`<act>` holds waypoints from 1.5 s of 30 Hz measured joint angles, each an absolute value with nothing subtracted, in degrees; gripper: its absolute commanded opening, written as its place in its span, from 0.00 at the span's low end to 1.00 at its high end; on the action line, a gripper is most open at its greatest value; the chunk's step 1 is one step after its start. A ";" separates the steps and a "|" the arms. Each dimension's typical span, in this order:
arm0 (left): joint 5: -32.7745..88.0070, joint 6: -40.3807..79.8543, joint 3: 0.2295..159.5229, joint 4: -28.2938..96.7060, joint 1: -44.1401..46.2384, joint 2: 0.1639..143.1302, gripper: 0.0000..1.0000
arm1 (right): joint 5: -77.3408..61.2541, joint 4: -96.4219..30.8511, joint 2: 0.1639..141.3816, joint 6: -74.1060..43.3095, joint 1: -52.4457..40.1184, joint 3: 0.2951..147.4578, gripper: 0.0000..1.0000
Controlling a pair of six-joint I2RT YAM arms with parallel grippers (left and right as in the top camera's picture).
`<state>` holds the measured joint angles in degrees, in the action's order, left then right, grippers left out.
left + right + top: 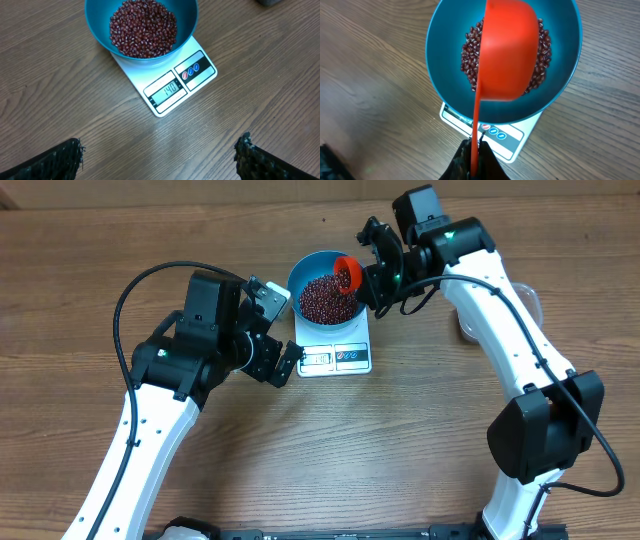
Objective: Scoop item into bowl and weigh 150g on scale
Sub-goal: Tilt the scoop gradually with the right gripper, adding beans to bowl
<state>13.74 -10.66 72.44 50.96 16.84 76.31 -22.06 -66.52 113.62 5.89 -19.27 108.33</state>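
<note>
The right gripper (475,159) pinches the handle of the orange scoop (510,50), held over the blue bowl (440,70) of red-brown beans (143,27) on the white scale (202,75), upper centre overhead. The left gripper (160,155) hangs spread wide, lower left of the scale.

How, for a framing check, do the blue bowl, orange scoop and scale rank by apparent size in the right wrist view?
1. blue bowl
2. orange scoop, nearer the camera
3. scale, mostly hidden under the bowl, so unsure
</note>
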 measured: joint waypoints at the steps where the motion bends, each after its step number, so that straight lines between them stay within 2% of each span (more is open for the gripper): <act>1: 13.74 -10.63 72.44 50.96 16.84 76.31 1.00 | -21.50 -66.52 113.62 5.76 -19.51 108.33 0.04; 20: 13.74 -10.63 72.44 50.96 16.84 76.31 1.00 | -2.52 -66.06 113.62 4.71 -27.55 108.33 0.04; 45: 13.74 -10.63 72.44 50.96 16.84 76.31 0.99 | -0.40 -66.06 113.62 4.75 -28.14 108.33 0.04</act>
